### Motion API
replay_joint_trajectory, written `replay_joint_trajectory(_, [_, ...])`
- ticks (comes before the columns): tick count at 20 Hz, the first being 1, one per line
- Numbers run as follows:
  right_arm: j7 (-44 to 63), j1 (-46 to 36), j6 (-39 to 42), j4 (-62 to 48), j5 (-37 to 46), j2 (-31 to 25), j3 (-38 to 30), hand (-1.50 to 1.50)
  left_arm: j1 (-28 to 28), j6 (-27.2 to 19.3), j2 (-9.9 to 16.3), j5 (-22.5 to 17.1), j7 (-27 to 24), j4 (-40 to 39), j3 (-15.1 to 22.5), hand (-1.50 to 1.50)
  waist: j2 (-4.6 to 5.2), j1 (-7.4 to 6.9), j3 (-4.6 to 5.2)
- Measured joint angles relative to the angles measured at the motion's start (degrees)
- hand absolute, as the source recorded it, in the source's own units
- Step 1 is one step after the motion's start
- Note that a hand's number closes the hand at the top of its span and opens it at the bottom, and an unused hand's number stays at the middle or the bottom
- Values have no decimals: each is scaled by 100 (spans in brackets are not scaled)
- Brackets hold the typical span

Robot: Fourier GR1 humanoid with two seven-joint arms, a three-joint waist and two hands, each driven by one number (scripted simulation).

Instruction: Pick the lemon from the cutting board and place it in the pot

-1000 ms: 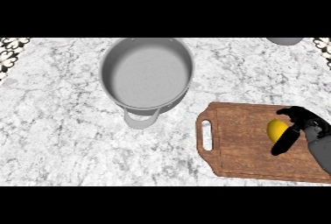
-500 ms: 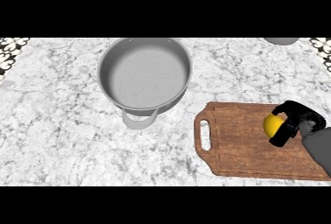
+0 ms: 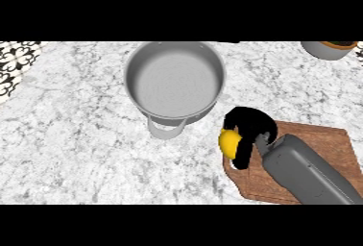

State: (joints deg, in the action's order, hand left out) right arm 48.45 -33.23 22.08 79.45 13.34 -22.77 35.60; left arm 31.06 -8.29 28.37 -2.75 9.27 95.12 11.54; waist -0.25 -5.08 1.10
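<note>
Lemon point(image 3: 229, 142) held in right hand point(image 3: 249, 129), black fingers point(image 3: 243, 154) curled round it from above and on its right, yellow skin showing at hand's nine o'clock side. Fruit at left edge of cutting board point(image 3: 312, 158), over the rim where wood meets worktop point(image 3: 78, 139); whether lifted clear of the board or touching it, impossible to tell from this steep view. Grey forearm point(image 3: 308, 175) running in from five o'clock, crossing the board diagonally and hiding much of it.

Pot point(image 3: 174, 79) at eleven o'clock from the lemon, near but apart, grey and round, inside bare. Handle point(image 3: 167, 129) jutting from pot's six o'clock side, pointing toward the lower edge of the view, just beside the hand at its nine o'clock.

Cutting board brown, wooden, with angled corners, lying at four o'clock in the view, its lower part cut off by the frame.

Grey-and-white marbled worktop under everything. Black-and-white patterned strip point(image 3: 16, 60) at ten o'clock along the far left edge. Small grey vessel with brownish inside point(image 3: 330, 48) at one o'clock in the top right corner, partly cropped, well apart from pot and board.
</note>
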Motion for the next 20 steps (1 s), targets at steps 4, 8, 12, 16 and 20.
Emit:
replay_joint_trajectory(4, [10,-716,-58,360,513,940,765,150,-176,58,44,107,-11,-155,20,0,-12,-124,7])
replay_joint_trajectory(8, [216,-1435,-340,495,1202,1672,1229,150,-160,62,63,98,22,-285,-51,0,-45,-23,-18])
replay_joint_trajectory(12, [447,-2092,-751,631,1924,2042,1406,150,-20,31,68,78,52,-315,-114,0,-93,152,-55])
replay_joint_trajectory(16, [675,-2614,-1193,709,2502,2181,1388,150,94,-14,29,35,18,-311,-178,0,-90,266,-78])
replay_joint_trajectory(20, [819,-2866,-1702,757,2735,2234,1177,150,160,-30,0,3,-21,-284,-220,0,-41,318,-93])
